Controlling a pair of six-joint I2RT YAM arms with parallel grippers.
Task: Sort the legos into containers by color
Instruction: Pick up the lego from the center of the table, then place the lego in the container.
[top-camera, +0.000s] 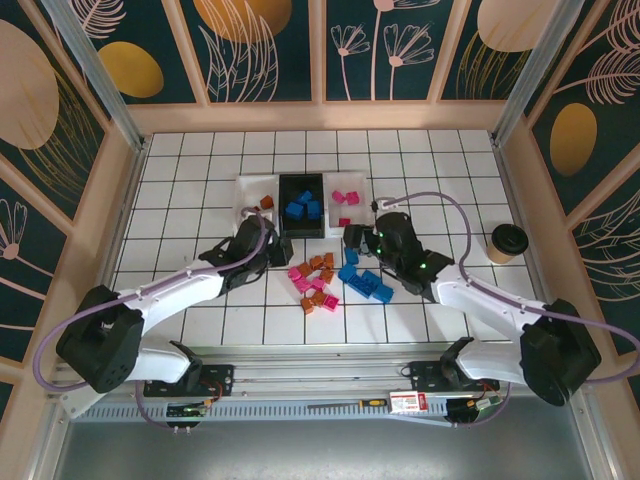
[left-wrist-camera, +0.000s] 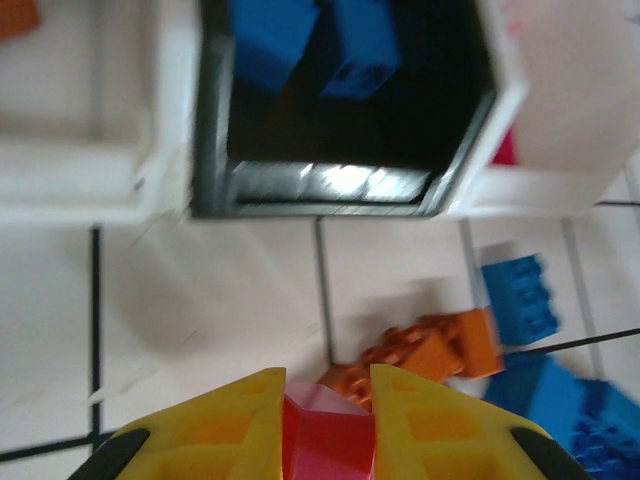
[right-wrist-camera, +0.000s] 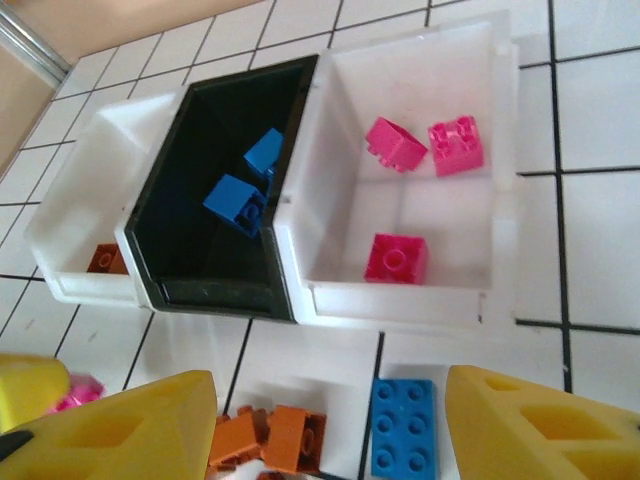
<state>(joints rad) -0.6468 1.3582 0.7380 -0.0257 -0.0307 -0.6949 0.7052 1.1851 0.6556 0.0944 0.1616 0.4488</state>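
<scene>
Three trays sit toward the bench's (top-camera: 180, 190) far edge: left white tray (right-wrist-camera: 70, 235) holds one orange lego (right-wrist-camera: 105, 259), black tray (right-wrist-camera: 215, 297) about three blue legos (right-wrist-camera: 236, 204), right white tray (right-wrist-camera: 400, 303) three pink legos (right-wrist-camera: 396, 258). The left pincer (left-wrist-camera: 327, 388) grips one pink lego (left-wrist-camera: 325, 435); the right pincer (right-wrist-camera: 330, 390) stands open, empty.

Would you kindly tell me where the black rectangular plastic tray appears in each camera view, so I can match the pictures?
Top external: the black rectangular plastic tray sits at upper centre of the white tiled table.
Left wrist: the tray is at top centre, its near wall facing the camera.
Right wrist: the tray is left of centre, between white plastic trays.
Shared landmark: the blue studded bricks lying inside it.
</scene>
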